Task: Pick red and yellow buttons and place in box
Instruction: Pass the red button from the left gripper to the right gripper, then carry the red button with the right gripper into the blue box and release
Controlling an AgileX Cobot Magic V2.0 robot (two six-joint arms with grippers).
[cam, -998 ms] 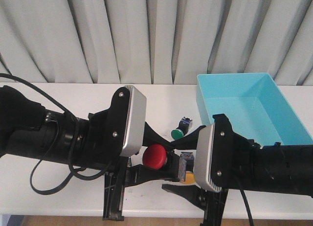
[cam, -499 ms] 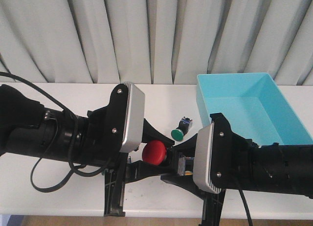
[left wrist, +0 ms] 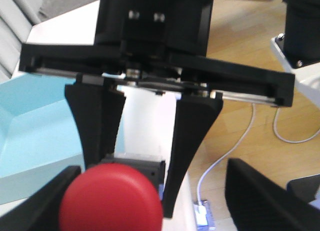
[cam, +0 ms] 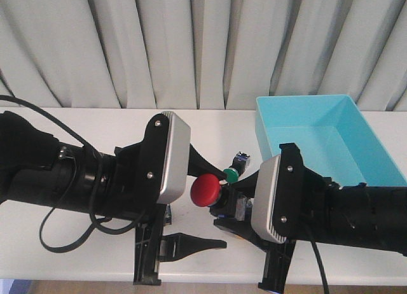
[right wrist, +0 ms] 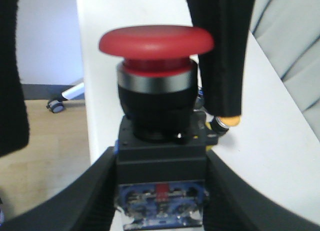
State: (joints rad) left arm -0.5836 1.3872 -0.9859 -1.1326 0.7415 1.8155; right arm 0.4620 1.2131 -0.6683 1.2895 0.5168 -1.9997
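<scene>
White table (cam: 95, 116), turquoise box (cam: 369, 154) holding nothing visible, right hand (cam: 230, 212) clamping red button (cam: 206, 190), left hand (cam: 206, 202) spread wide

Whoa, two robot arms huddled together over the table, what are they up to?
They are sorting push-button switches. The right gripper is clamped on the black body of a red mushroom-capped button, held above the white table. The left gripper is open around it. A small green-capped switch lies behind, and the big turquoise plastic box waits nearby.
</scene>
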